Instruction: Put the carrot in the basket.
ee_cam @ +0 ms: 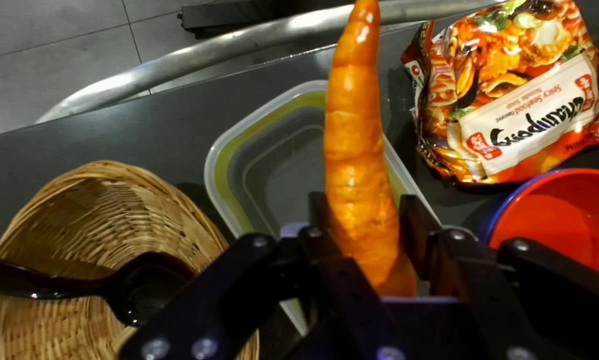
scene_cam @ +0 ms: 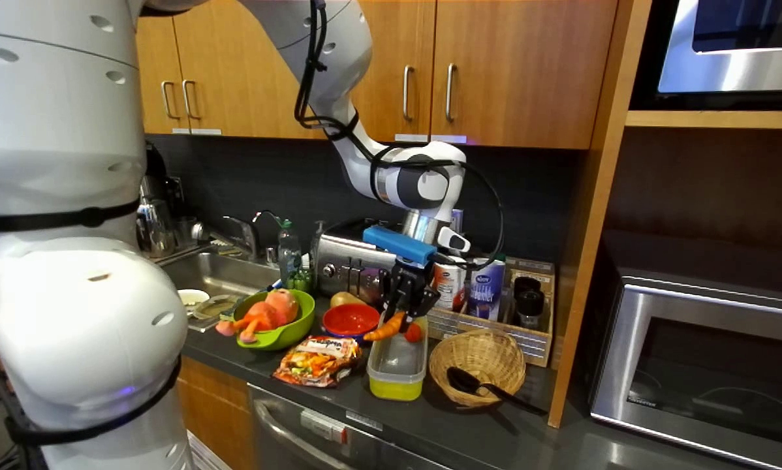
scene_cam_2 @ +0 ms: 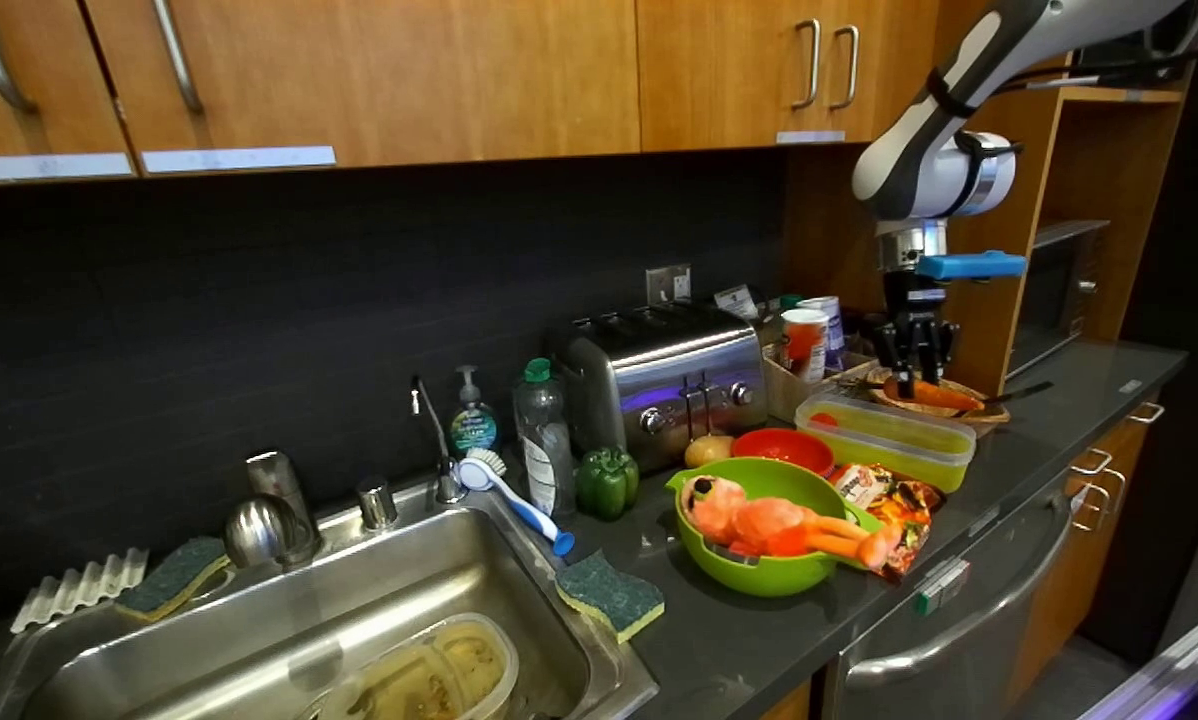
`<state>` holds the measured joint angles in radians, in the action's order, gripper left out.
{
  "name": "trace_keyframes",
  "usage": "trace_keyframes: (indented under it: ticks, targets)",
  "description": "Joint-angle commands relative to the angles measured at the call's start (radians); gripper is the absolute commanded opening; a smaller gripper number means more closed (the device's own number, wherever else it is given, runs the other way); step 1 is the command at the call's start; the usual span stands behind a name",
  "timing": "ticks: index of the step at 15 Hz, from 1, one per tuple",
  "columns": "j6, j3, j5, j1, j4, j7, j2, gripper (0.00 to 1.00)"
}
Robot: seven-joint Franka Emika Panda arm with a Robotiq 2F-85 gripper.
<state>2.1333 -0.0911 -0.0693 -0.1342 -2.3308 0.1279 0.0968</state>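
Observation:
The orange carrot [scene_cam: 382, 330] is held between the fingers of my gripper [scene_cam: 402, 316], above the clear and yellow-green tub. In the wrist view the carrot [ee_cam: 353, 145] points away from the jaws, its thick end between the fingers [ee_cam: 364, 220]. It also shows in an exterior view [scene_cam_2: 944, 397]. The round woven basket [scene_cam: 505, 352] stands beside the tub, to its left in the wrist view [ee_cam: 124, 215]. A black ladle [scene_cam: 464, 380] rests in the basket with its handle over the rim. The basket is partly hidden behind carrot and tub in an exterior view [scene_cam_2: 995, 412].
The tub [scene_cam: 396, 386] holds a red round item [scene_cam: 414, 333]. Beside it are a red bowl [scene_cam: 350, 318], a noodle packet [scene_cam: 319, 360] and a green colander [scene_cam: 299, 329] with an orange-pink toy. A toaster [scene_cam_2: 674, 370] and a wooden organiser [scene_cam: 538, 349] stand behind; a cabinet side panel [scene_cam: 577, 281] rises near the basket.

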Motion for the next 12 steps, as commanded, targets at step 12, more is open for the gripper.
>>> trace_keyframes:
  ticks: [12]
  targets:
    - [-0.007,-0.118,-0.195,-0.094,0.092,0.165,0.014,0.14]
